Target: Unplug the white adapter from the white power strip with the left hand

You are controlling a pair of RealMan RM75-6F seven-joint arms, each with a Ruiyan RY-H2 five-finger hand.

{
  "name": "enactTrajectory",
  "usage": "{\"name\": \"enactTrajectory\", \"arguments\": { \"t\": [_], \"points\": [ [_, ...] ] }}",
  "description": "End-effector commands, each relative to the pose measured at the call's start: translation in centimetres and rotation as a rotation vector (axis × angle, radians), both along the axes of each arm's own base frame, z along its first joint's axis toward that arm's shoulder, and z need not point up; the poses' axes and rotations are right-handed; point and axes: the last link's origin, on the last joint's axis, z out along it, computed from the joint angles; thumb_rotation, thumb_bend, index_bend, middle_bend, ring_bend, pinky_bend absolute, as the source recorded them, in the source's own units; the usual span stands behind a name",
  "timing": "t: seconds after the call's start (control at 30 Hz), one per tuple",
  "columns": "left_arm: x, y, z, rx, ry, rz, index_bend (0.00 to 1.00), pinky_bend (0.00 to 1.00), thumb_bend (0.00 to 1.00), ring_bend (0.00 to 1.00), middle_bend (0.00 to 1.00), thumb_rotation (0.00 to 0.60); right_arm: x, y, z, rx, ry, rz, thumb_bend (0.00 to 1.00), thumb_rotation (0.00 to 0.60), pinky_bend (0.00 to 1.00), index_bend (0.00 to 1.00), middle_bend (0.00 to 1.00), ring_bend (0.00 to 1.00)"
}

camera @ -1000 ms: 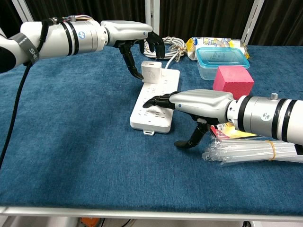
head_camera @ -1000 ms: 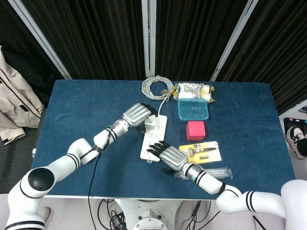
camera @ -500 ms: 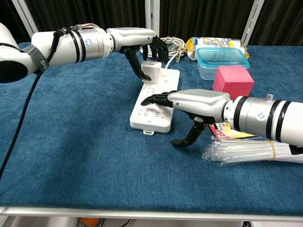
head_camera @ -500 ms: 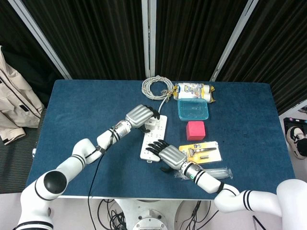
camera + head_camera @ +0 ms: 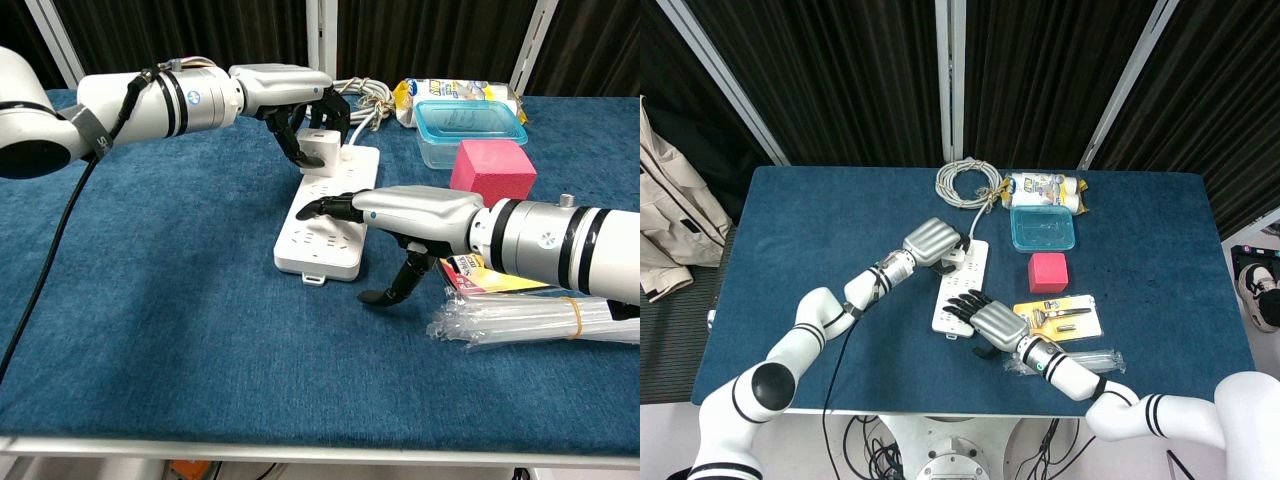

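Blue tabletop: right hand (image 5: 400,212) presses the white power strip (image 5: 322,242) down flat-fingered while left hand (image 5: 300,100) pinches the white adapter (image 5: 320,147) beneath it, ready to pull.

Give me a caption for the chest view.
Left hand grips white adapter while right hand presses power strip.

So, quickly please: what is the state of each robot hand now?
Left robot hand: fingers closed around the white adapter, holding it.
Right robot hand: holding nothing, fingers pressing on the white power strip.

You are working in a lab-like test bay: a blue-clothed table (image 5: 800,220) backed by black curtains (image 5: 860,70) on metal poles (image 5: 952,75).
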Motion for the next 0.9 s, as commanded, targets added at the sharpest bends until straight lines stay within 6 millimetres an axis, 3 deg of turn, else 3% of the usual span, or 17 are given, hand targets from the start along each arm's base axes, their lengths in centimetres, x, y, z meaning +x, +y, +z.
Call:
{"name": "enactTrajectory", "arguments": {
  "t": [0.03, 0.3, 0.9],
  "points": [
    [-0.1, -0.2, -0.1, -0.007, -0.047, 0.022, 0.56, 0.66, 0.33, 0.57, 0.59, 0.6, -0.1, 0.0, -0.1, 0.001, 0.002, -0.003, 0.24, 0.6, 0.0, 0.0, 0.03, 0.0],
    [-0.4, -0.4, -0.5, -0.035, -0.124, 0.079, 0.61, 0.69, 0.41, 0.63, 0.68, 0.6, -0.1, -0.2, -0.2, 0.007, 0.005, -0.018, 0.24, 0.6, 0.0, 0.0, 0.03, 0.0],
    [-2.1, -0.3, -0.1, -0.059, -0.283, 0.221, 0.65, 0.69, 0.42, 0.63, 0.72, 0.6, -0.2, -0.3, -0.3, 0.016, 0.014, -0.038, 0.24, 0.6, 0.0, 0.0, 0.03, 0.0]
  ]
}}
